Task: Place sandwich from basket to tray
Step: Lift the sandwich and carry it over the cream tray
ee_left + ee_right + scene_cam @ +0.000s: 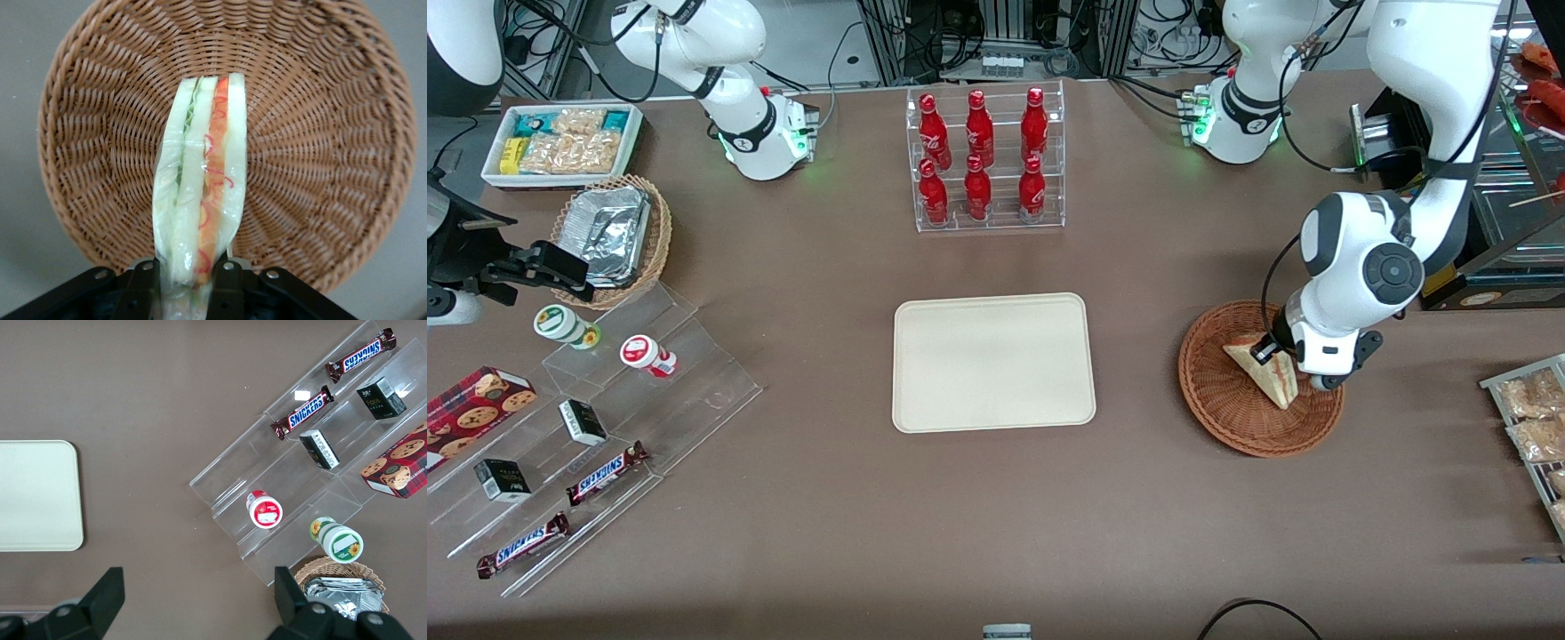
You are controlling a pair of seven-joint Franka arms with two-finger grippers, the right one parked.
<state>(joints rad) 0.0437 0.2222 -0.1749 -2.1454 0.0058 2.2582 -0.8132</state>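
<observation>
From the front I see the gripper down inside the basket, which sits on the table toward the working arm's end. The sandwich stands on edge in the basket, its point aimed at about five o'clock. The tray lies flat and bare mid-table, well apart from the basket, with a rack of red bottles at its twelve o'clock.

On my wrist camera the two black fingers press on either side of the sandwich, pinching it at one end; the basket weave fills the view underneath.

From the parked wrist I see only one end of the tray.
</observation>
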